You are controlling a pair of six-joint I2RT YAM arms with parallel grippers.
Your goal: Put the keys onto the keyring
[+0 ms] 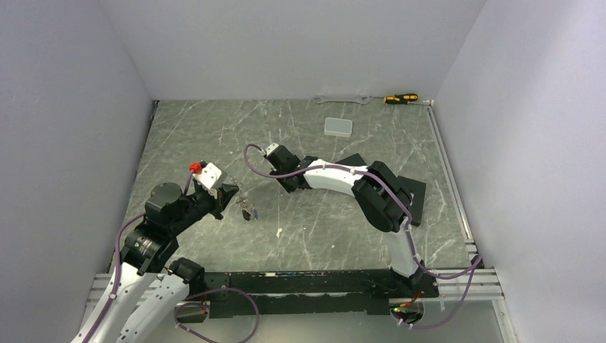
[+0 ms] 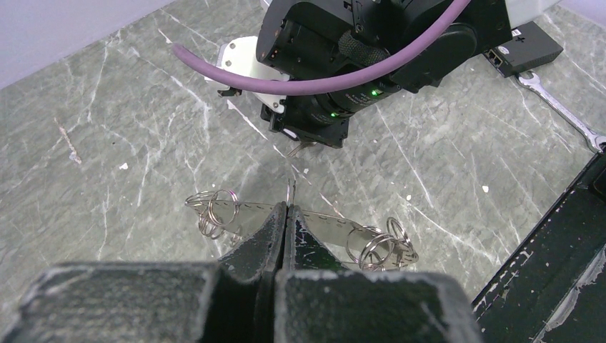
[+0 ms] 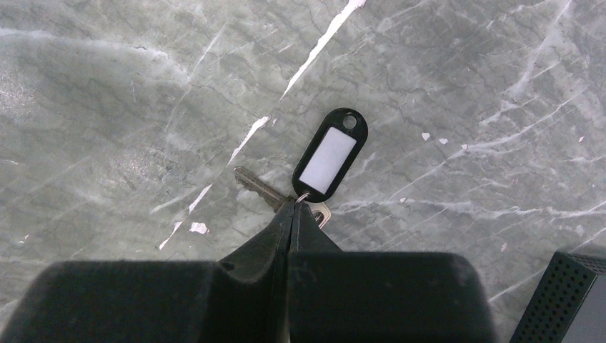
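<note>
A grey-green marbled table [image 1: 214, 136] is seen between white walls. The left gripper [image 1: 230, 203] is held well above the table, with a small metal cluster [image 1: 248, 212] at its fingertips. The right gripper [image 1: 285, 186] is pointed down at the table near its middle, a little apart from that cluster. A translucent box [image 1: 338, 127], a spanner [image 1: 343, 99] and a yellow-and-black screwdriver [image 1: 400, 98] are set towards the far edge. A black plate [image 1: 417, 191] is partly covered by the right arm.
</note>
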